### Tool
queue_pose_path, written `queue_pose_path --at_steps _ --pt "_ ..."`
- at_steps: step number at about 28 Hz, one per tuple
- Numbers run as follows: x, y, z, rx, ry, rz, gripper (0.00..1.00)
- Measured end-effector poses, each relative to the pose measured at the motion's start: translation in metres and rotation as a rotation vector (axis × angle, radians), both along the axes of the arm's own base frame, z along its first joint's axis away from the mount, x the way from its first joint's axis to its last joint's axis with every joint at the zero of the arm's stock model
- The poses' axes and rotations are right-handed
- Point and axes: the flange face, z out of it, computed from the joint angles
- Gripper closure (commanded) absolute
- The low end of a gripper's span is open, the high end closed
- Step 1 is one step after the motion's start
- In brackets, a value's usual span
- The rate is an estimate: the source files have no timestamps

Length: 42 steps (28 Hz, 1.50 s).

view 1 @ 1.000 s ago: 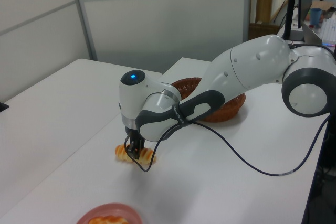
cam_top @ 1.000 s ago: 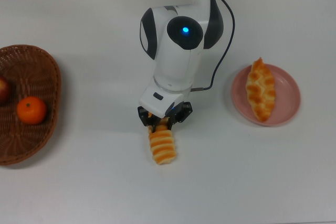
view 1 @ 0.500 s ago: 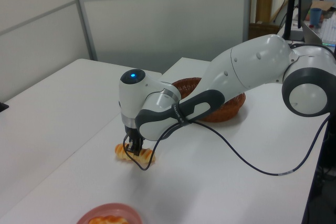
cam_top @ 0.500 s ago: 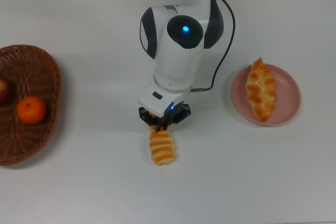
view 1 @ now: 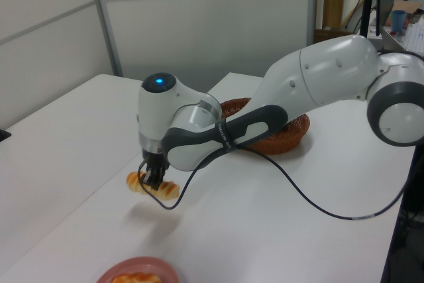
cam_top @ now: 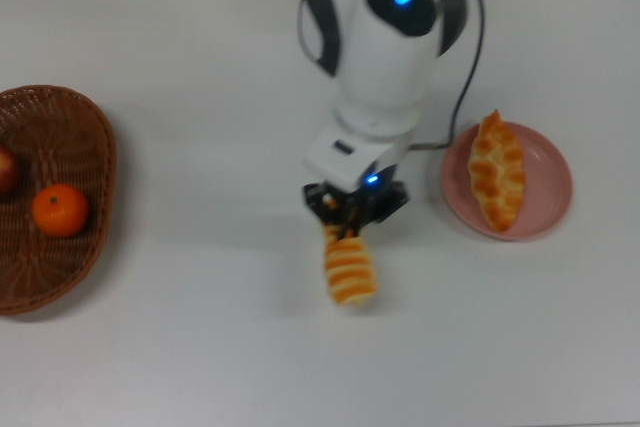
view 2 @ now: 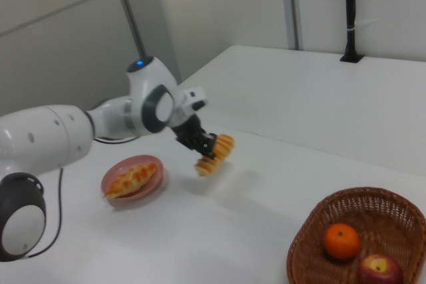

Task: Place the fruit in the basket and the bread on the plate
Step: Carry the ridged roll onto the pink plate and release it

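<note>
The claw is clenched around the middle of the roll, a straight golden-orange pastry with paler crosswise ridges; the roll hangs clear of the white counter, its soft shadow lying on the surface below it in the left view and the right view; in the top view the roll points toward the near edge, its near end rounded and lighter in tone; in the right view it tilts, an end sticking out on each side of the fingers.

The plate, pale pink and round with a raised rim, sits on the counter at the top view's right, near the claw but apart from it; on it lies the leaf bread, golden with braided lobes and pointed ends, running lengthwise across the plate, its far tip reaching just past the rim.

The basket, reddish-brown woven wicker, stands at the top view's left, well apart from the claw, and is cut by the picture's edge; inside it are the mandarin, bright orange and round, and just beyond it the apple, dark red and only partly in the top view; the right view shows both fruits side by side in the basket, the apple nearer the camera.

A black cable trails from the arm over the counter.
</note>
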Motion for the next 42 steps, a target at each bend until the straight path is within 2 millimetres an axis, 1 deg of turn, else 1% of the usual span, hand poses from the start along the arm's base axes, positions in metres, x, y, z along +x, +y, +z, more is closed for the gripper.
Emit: queue_pose_path --at_steps 1,5,6,9,12,17,18,19,20,21,22,24,27,42 --pt "-0.007 0.014 0.005 0.001 0.018 0.011 1.0" --pt "-0.032 0.054 0.015 0.0 0.093 0.041 1.0" --pt "-0.041 0.068 0.018 0.001 0.119 0.051 1.0" --pt "-0.06 0.095 0.023 0.001 0.164 0.075 1.0" --pt "-0.078 0.123 0.024 0.005 0.202 0.1 1.0" --pt "-0.103 0.157 0.019 -0.015 0.246 0.151 1.0" --pt "-0.109 0.166 0.016 -0.022 0.254 0.166 0.96" --pt "-0.114 0.172 0.015 -0.026 0.259 0.176 0.88" --pt "-0.118 0.179 0.013 -0.029 0.262 0.187 0.71" --pt "-0.122 0.185 0.011 -0.033 0.265 0.198 0.47" --pt "-0.126 0.191 0.009 -0.036 0.267 0.207 0.0" --pt "-0.133 0.201 0.007 -0.044 0.268 0.224 0.0" --pt "-0.138 0.207 0.005 -0.067 0.259 0.238 0.0" --pt "-0.133 0.201 0.004 -0.093 0.244 0.235 0.0"
